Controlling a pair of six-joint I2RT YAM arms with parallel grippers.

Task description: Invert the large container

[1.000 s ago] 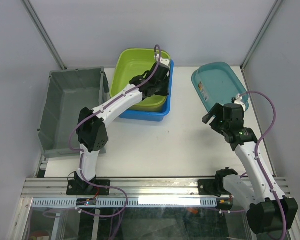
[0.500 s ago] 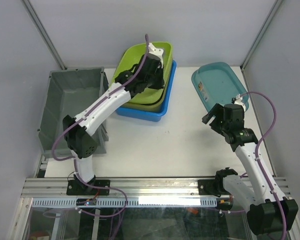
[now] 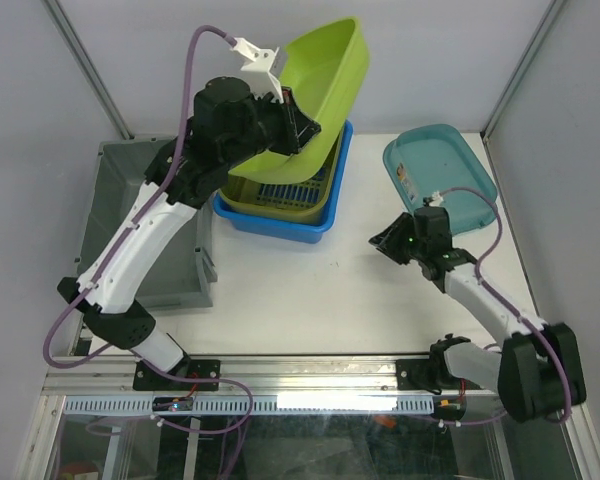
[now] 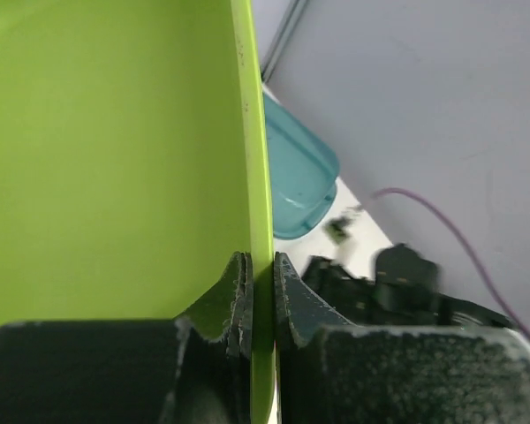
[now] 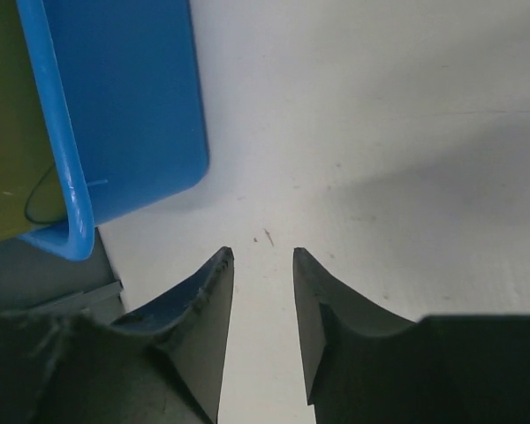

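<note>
The white table (image 3: 310,290) carries 4 containers, and a 5th is held in the air above it. Largest is the grey bin (image 3: 120,200), which stands upright along the table's left edge with its open top facing up. Next is the lime-green container (image 3: 330,65), the 1 to be turned. It is off the table, raised over the far edge above the blue bin and tipped steeply, so that its hollow inside faces the near-left. The inside that shows (image 4: 115,159) is bare green plastic. The left gripper (image 3: 295,125) is clamped on its lower rim, and the left wrist view shows the 2 fingers (image 4: 261,265) pinching the thin wall, 1 inside and 1 outside. The blue bin (image 3: 280,225) sits upright at the middle of the far edge, just right of the grey bin. Nested inside it is a yellow-green tub (image 3: 280,190) with a slotted floor, through which the blue shows. The teal tray (image 3: 440,170) lies flat at the far right corner, well apart from the blue bin, with a small label on its floor. The right gripper (image 3: 385,243) hangs low over bare table between the blue bin (image 5: 124,97) and the teal tray. Its jaws (image 5: 263,256) stand partly apart with nothing between them.
</note>
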